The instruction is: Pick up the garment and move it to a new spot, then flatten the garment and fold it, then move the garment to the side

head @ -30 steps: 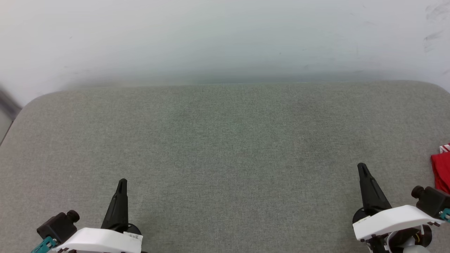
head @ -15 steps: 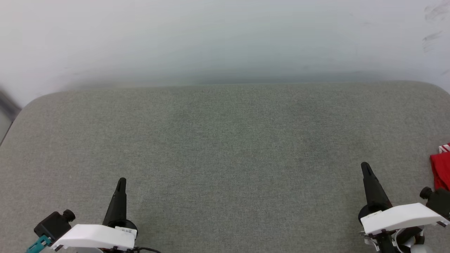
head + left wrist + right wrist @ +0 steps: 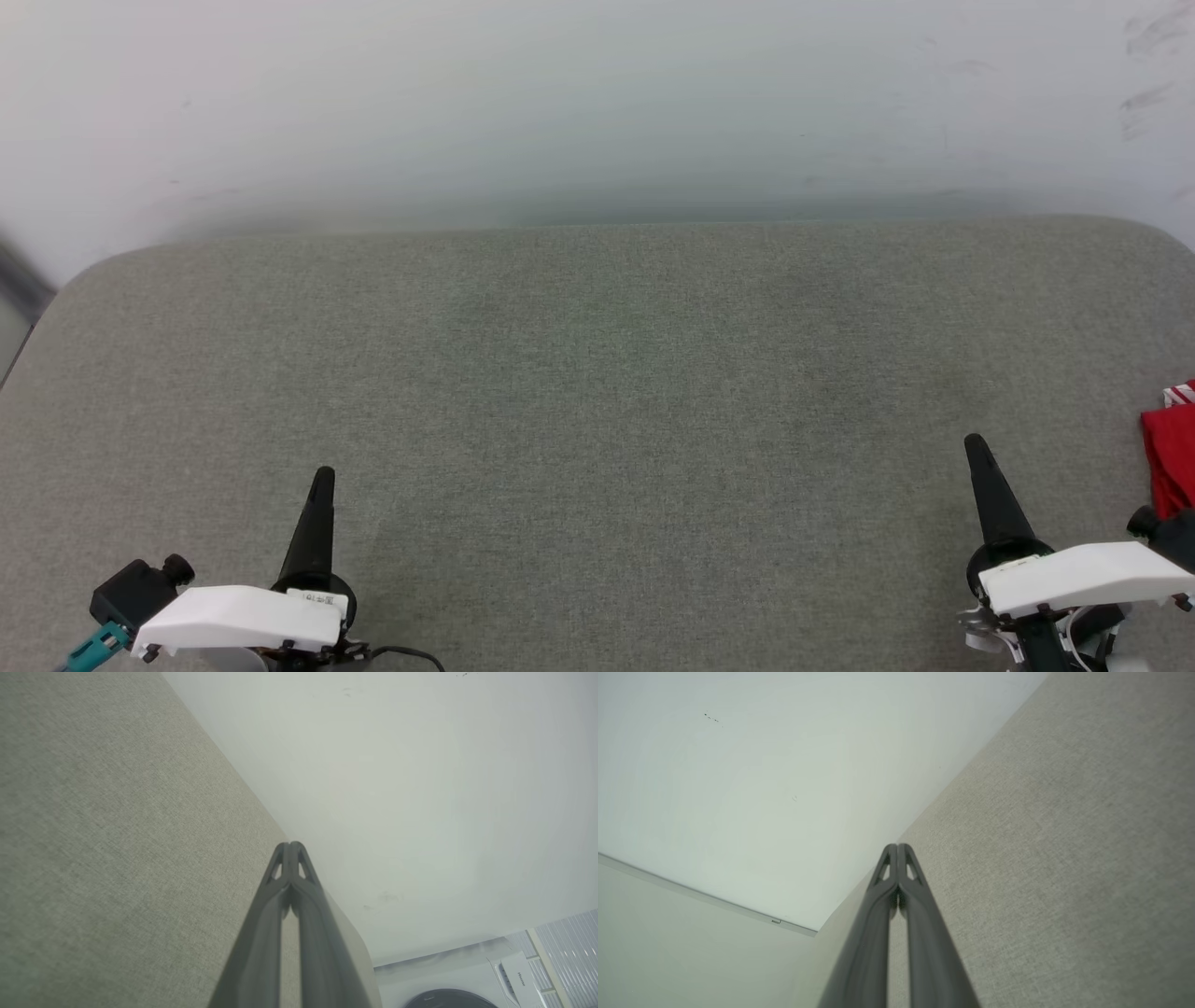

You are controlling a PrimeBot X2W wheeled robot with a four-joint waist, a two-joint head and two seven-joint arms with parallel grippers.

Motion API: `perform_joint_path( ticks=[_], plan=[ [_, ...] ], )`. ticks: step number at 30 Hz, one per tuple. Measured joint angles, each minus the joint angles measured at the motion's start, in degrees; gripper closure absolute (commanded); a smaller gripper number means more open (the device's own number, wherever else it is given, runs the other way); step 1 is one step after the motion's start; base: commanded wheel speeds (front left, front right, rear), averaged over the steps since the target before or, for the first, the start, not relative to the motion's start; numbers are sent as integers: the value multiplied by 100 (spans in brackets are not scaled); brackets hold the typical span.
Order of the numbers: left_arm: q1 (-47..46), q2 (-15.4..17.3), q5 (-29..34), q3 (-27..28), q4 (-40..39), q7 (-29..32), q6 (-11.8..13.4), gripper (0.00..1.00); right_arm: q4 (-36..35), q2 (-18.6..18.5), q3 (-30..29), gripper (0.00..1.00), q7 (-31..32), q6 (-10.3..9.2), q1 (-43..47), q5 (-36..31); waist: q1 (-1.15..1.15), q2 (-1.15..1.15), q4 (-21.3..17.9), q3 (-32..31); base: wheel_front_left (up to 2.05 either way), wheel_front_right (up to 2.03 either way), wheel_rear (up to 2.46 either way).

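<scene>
Surface: desk (image 3: 597,373) covered in grey woven fabric with a fine, even weave and rounded far corners
Room: plain white wall (image 3: 597,112) close behind the far edge, faintly scuffed
Garment: the garment (image 3: 1169,457), smooth red cloth with a bit of red-white striped trim, lies at the desk's right edge, cut off by the frame
Left claw (image 3: 323,478): long dark tapered fingers pressed together, empty, near left
Right claw (image 3: 975,444): likewise closed and empty, beside the garment, apart from it

Cloth on table (image 3: 597,401): grey, woven, matt, finely rough. Smooth matt white wall (image 3: 597,93), faint scuffs. Dark matt plastic on left end effector (image 3: 323,480) and right end effector (image 3: 975,446). Red garment (image 3: 1169,457): matt cloth.
</scene>
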Motion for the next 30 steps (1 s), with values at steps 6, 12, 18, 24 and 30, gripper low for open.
perform_joint_path(
  ticks=[6,12,18,24,30],
  plan=[
    [-76,-3,-334,21,55,94,0,100,23,-1,-30,100,91,-1,-55,398,0,0,-4,-6,0,0,0],
    [-108,-8,-647,46,108,193,0,100,56,-1,-60,100,151,-1,-68,772,0,0,-8,-11,0,0,0],
    [-176,-18,-947,73,168,276,0,100,85,-1,-94,100,230,-1,-86,1127,0,0,-13,-17,0,0,0],
    [-208,-26,-1236,102,218,357,0,100,115,-1,-126,100,296,-1,-101,1463,-1,0,-17,-22,0,0,0],
    [-281,-33,-1589,149,277,475,0,100,152,-1,-169,100,386,-1,-110,1885,0,0,-23,-30,0,0,0]
  ],
)
